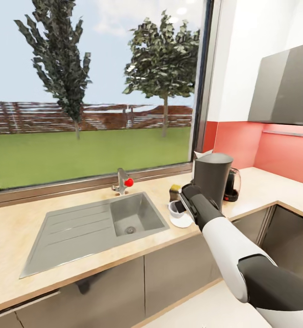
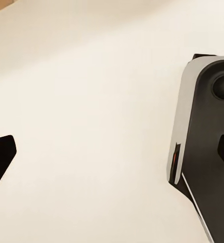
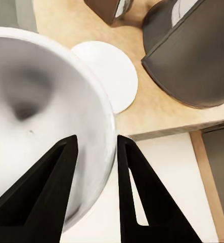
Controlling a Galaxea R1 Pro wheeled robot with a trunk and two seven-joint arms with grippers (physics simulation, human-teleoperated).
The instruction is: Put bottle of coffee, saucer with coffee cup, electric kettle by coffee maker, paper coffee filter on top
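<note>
The right hand [image 3: 94,167] is pinching the coffee cup [image 3: 41,116] by its rim, hovering it just above the saucer [image 3: 109,76] on the desk [image 1: 14,228] beside the coffee maker [image 1: 213,177]. Centring before lowering should seat it cleanly. The left hand is open and empty.

From my head view, the right arm [image 1: 224,237] covers the lower front of the coffee maker [image 1: 213,175] and part of the saucer [image 1: 182,222]. The coffee cup [image 1: 174,208] is partly masked by the right gripper [image 1: 182,206]. The bottle of coffee [image 1: 174,192] shows just its upper portion; its label is too small to read. The coffee maker hides half the electric kettle [image 1: 233,184]. A white tip [image 1: 201,154] behind the maker's top cannot be identified. In my right wrist view, the cup [image 3: 41,121] is blurred and cropped.
</note>
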